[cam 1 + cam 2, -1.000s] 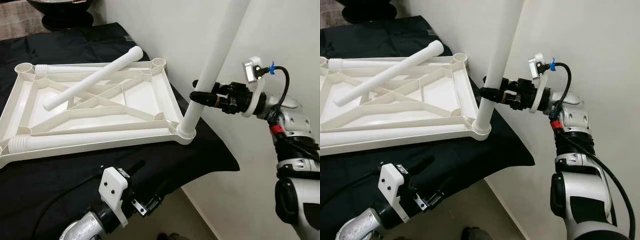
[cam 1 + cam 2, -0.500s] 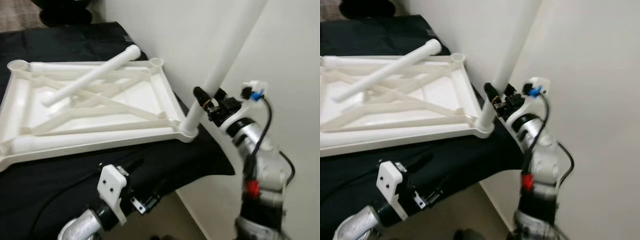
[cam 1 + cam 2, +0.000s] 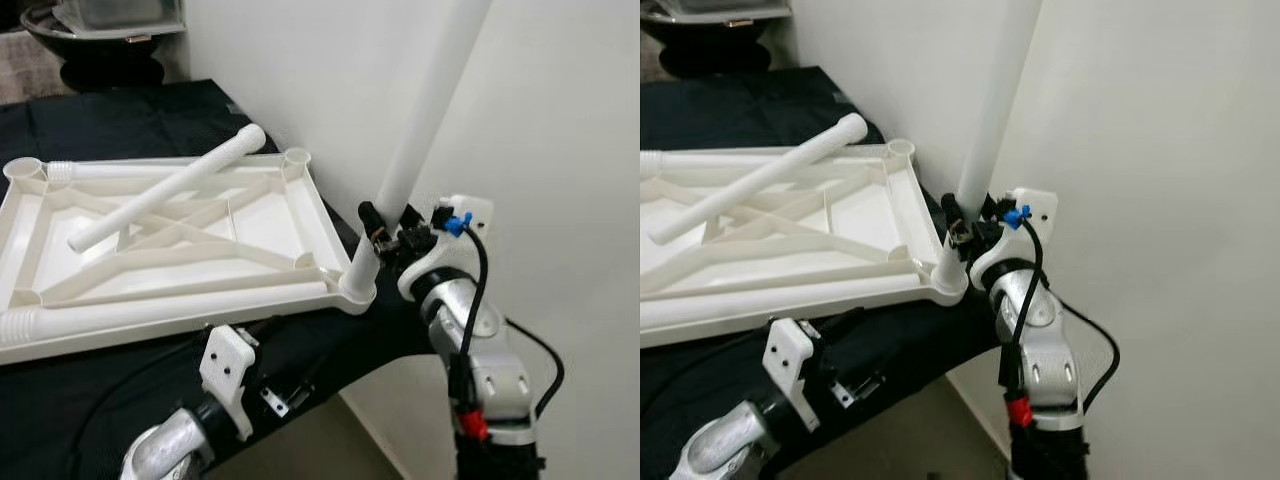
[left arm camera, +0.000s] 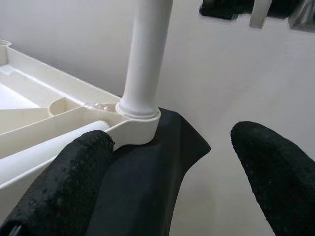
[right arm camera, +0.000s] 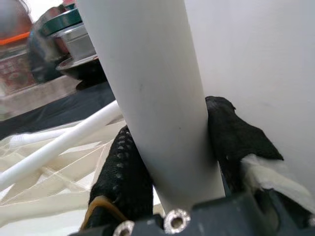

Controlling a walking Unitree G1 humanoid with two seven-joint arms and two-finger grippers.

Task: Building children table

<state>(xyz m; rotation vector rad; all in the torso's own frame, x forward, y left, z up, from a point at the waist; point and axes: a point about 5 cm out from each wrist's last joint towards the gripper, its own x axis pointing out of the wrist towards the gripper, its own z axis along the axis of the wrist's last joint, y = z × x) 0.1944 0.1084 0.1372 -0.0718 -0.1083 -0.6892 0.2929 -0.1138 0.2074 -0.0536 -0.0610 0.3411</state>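
Tabletop point(image 3: 60, 262), white and upside down with its ribs showing, lies flat on the black cloth point(image 3: 120, 370) that covers the desk; I see its right corner sitting at the desk's right edge, close to the white wall point(image 3: 560, 150), with little room between. One leg point(image 3: 420, 130) stands in that corner socket, its long axis rising steeply and tilting slightly right, out past the top of my view. My right gripper point(image 3: 385, 232) is clamped around this leg just above the socket, fingers point(image 5: 123, 172) on both sides. A loose leg point(image 3: 165, 188) lies diagonally across the ribs, pointing toward the far right corner. My left gripper point(image 4: 172, 182) hovers spread apart near the tabletop's right corner. Dark bowls point(image 3: 100, 40) sit beyond the far edge.
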